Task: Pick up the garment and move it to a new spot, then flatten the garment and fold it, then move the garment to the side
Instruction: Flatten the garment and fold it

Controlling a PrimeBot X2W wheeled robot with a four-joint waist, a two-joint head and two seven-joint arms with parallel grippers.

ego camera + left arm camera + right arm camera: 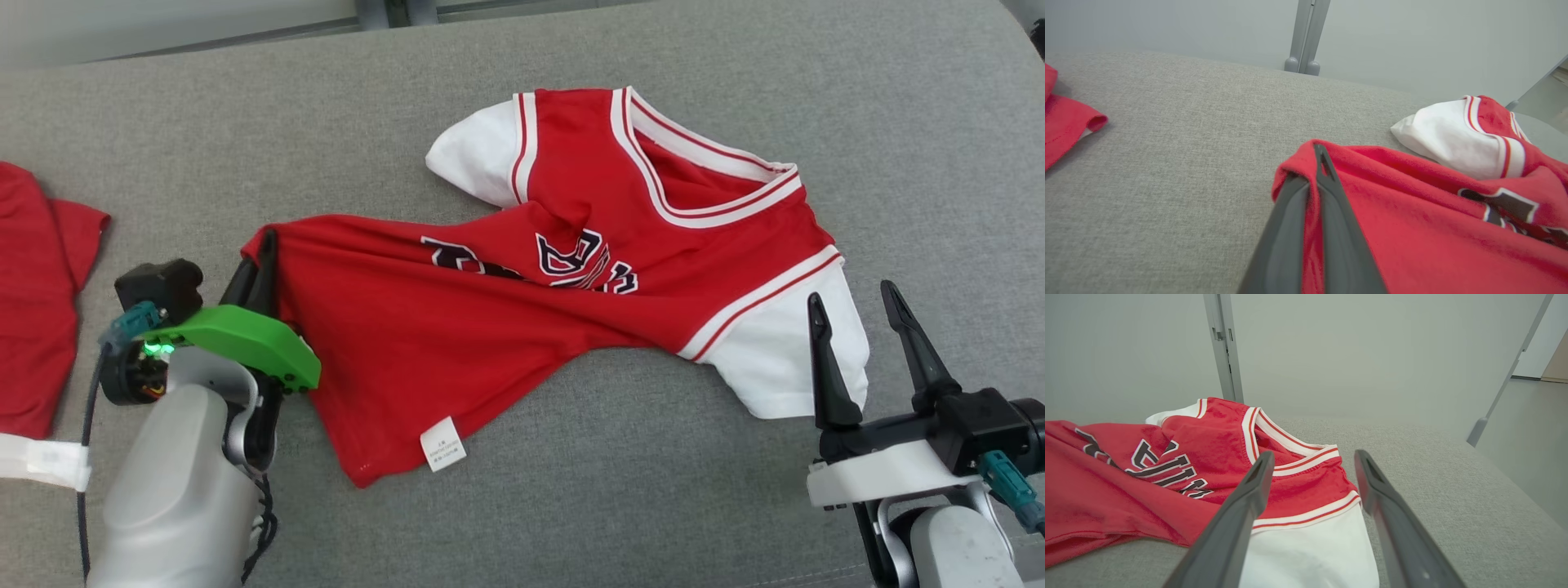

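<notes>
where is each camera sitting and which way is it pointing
Head view: on the robot's head, looking forward and down at the red jersey on the grey cushion; left fingers shut on its hem corner, right fingers open by a white sleeve.
Left wrist view: on the left wrist, looking along the shut left fingers, across the cushion toward a pale wall.
Right wrist view: on the right wrist, looking between the open right fingers at the sleeve and collar.
Shared: both wrist views show the jersey's lettering.
</notes>
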